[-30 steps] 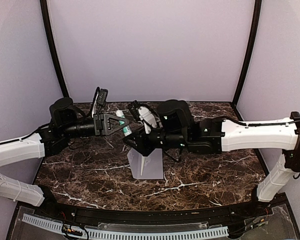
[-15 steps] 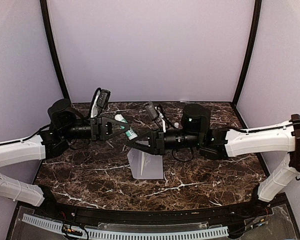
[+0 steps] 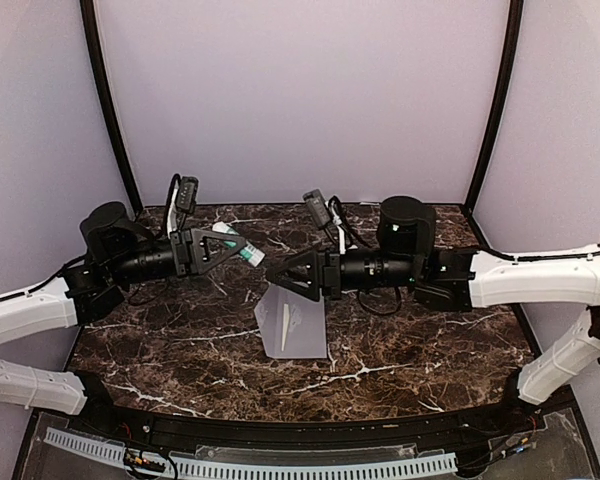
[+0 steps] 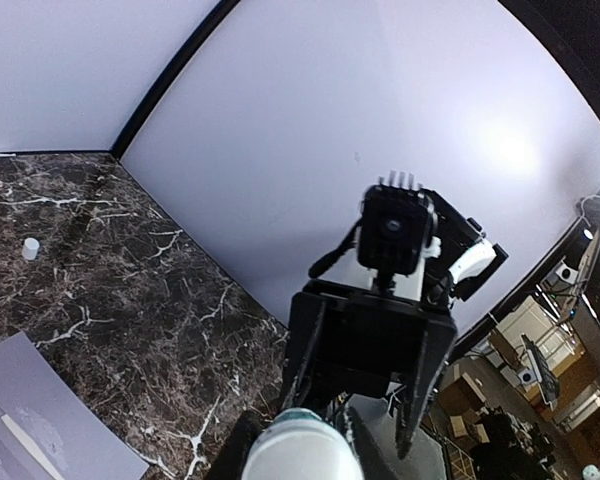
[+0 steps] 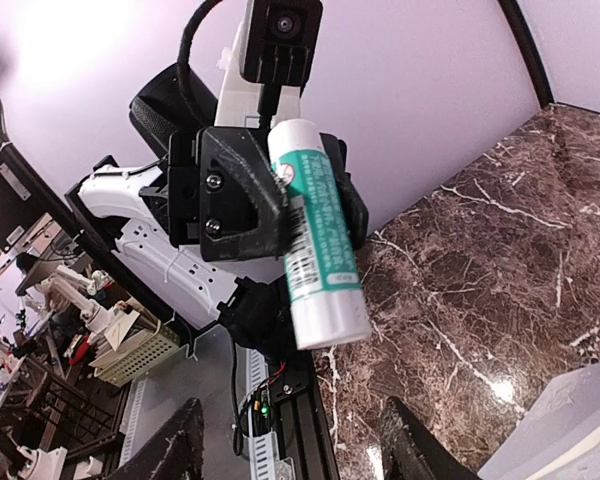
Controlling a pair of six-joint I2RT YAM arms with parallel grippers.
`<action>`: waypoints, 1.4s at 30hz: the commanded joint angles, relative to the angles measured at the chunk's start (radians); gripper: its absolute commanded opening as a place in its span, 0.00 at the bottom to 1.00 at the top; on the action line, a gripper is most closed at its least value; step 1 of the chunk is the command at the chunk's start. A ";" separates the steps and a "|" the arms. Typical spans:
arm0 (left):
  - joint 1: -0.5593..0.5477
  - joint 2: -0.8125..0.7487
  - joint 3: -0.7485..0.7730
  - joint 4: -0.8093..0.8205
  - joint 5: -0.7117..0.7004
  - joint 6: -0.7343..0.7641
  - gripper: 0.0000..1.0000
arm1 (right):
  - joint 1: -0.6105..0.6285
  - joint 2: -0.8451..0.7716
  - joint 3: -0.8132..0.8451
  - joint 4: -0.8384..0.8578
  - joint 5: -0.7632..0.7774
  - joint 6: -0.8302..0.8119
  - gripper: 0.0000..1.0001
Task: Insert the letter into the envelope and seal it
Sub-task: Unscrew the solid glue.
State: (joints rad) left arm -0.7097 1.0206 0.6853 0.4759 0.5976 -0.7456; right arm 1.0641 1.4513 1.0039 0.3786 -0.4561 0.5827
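The light-grey envelope (image 3: pixel 292 322) lies flat on the marble table (image 3: pixel 180 345), its near corner showing in the right wrist view (image 5: pixel 575 415) and in the left wrist view (image 4: pixel 40 420). The letter is out of view. My left gripper (image 3: pixel 242 250) hovers above the table behind and left of the envelope, shut on a green-and-white glue stick (image 3: pixel 235 244) (image 5: pixel 315 235) (image 4: pixel 302 452) that points at the right gripper. My right gripper (image 3: pixel 277 282) (image 5: pixel 295 455) faces it from the right, open, with nothing between its fingers (image 5: pixel 175 450), a short gap from the stick's end.
A small white cap (image 4: pixel 30 248) stands on the table toward the back. Purple walls with black corner posts (image 3: pixel 110 110) close in the back and sides. A black rail with a white cable duct (image 3: pixel 280 462) runs along the near edge.
The right gripper has let go of the glue stick's end, opened and drawn back to the right. The left arm has pulled left with the stick still in its grip.
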 commanded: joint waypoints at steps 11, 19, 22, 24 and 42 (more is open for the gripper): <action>0.004 0.063 0.047 -0.056 0.060 -0.014 0.00 | 0.135 0.006 0.171 -0.375 0.473 -0.289 0.68; 0.003 0.064 0.051 -0.062 0.124 -0.004 0.00 | 0.142 0.120 0.287 -0.469 0.515 -0.325 0.61; 0.003 0.062 0.050 -0.071 0.127 -0.002 0.00 | 0.144 0.129 0.294 -0.454 0.502 -0.325 0.53; 0.003 0.064 0.049 -0.083 0.126 0.001 0.00 | 0.143 0.139 0.306 -0.453 0.490 -0.320 0.44; 0.003 0.070 0.049 -0.108 0.070 0.025 0.30 | 0.153 0.138 0.281 -0.360 0.461 -0.261 0.15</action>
State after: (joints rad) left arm -0.7086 1.1011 0.7048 0.3676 0.6891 -0.7444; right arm 1.2129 1.6012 1.2953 -0.0814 0.0113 0.2829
